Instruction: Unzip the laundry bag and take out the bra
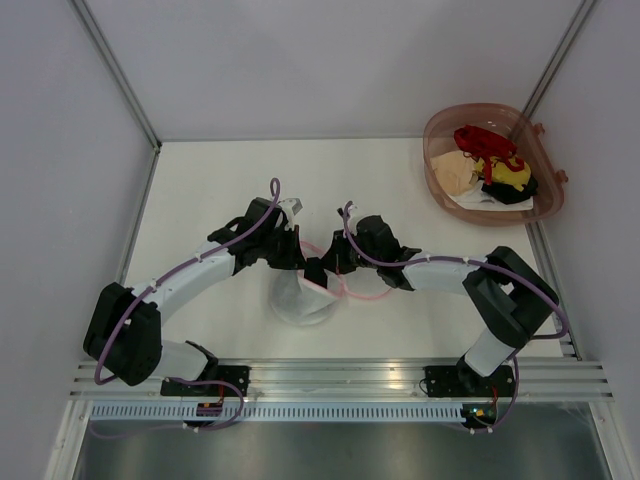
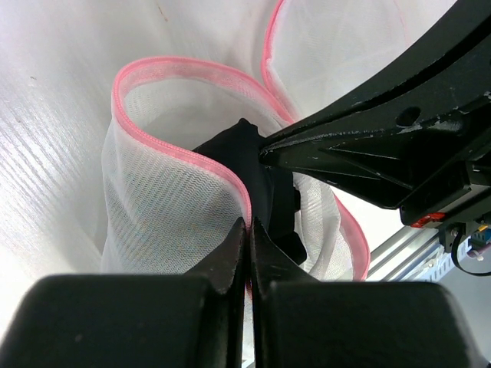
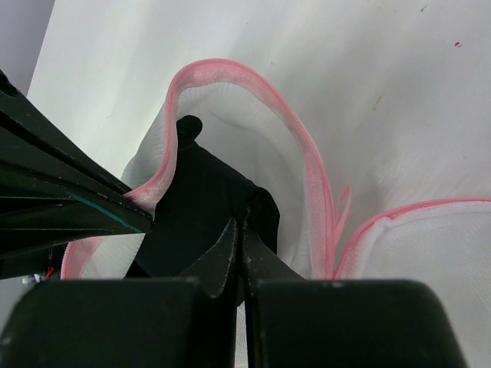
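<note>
Unzipped bag (image 2: 165,203), mesh limp and light. Left gripper (image 2: 249,239) clenched on pink rim (image 2: 176,67). Right gripper (image 3: 241,234) pinches bra (image 3: 201,201) — soft, likely snag-prone; grip bunched fabric.

Open white mesh laundry bag (image 2: 165,211), left gripper (image 2: 248,227) pinched closed on its pink zipper rim (image 2: 178,68), black bra (image 2: 247,162) inside, right gripper (image 2: 267,149) tips nipping the black fabric.

A robot test cell in a lab: plain white panels (image 1: 300,60) stand around the white table (image 1: 200,190) (metal rail (image 1: 340,378) along its near edge).
</note>
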